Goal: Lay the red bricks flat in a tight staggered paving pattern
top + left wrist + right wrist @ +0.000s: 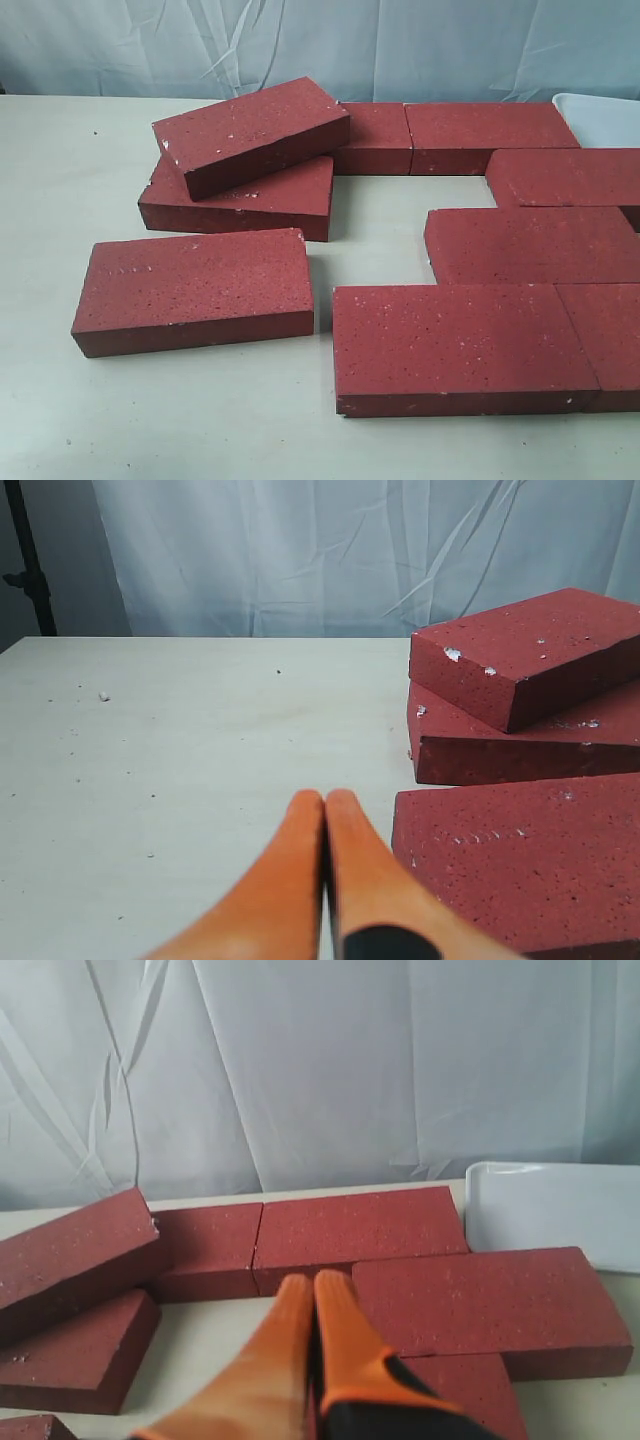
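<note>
**Paving pattern half laid**

The left gripper [325, 802], jaws pressed together on nothing, is hovering beside a lone brick [195, 290] near the table's [60, 180] left edge. A tilted brick [250, 130] is leaning on another. Rightward, red bricks [460, 340] are lying flat, staggered, under the right gripper [312, 1282], likewise closed and empty.

Exterior cam sits close and high, angled down across the table [60, 420] toward the curtain [300, 40]. Both wrist cams ride well above the tabletop, facing that same curtain; all three catch the tilted brick [250, 135].
</note>
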Tool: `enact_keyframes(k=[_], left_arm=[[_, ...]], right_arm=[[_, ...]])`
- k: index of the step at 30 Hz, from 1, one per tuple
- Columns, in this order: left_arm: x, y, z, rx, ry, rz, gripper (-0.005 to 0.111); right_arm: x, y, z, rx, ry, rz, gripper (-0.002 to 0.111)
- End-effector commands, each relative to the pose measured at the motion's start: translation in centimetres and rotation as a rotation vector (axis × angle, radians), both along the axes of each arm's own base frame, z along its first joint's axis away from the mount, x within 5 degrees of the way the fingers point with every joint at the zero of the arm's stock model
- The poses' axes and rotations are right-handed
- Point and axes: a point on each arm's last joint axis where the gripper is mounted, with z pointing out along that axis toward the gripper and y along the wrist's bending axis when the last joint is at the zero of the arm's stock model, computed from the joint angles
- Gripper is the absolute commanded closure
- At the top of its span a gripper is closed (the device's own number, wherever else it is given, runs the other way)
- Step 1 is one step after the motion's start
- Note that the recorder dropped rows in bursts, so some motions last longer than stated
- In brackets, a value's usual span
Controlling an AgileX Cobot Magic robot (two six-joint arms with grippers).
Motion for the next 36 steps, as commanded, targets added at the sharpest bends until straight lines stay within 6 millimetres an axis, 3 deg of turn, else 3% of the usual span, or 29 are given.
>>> enact_keyframes(k=[1,7,26,36], left_arm=[[0.0,0.0,0.0,-0.004,-0.012,0.003,0.107],[0.0,0.0,0.0,-0.004,-0.012,0.002,0.107],[0.0,0.3,0.0,0.003,-0.012,0.062,0.107],[0.0,0.8,0.0,0.010,-0.012,0.150,0.107]], right_arm=[[1.9,0.1,-0.7,0.005,0.081,0.000,0.109],[4.1,0.3,-2.5,0.004,0.196,0.004,0.109],[8.2,0.6,-6.0,0.016,0.386,0.003,0.109],[11.6,1.6,-6.7,0.023,0.482,0.053,0.109]])
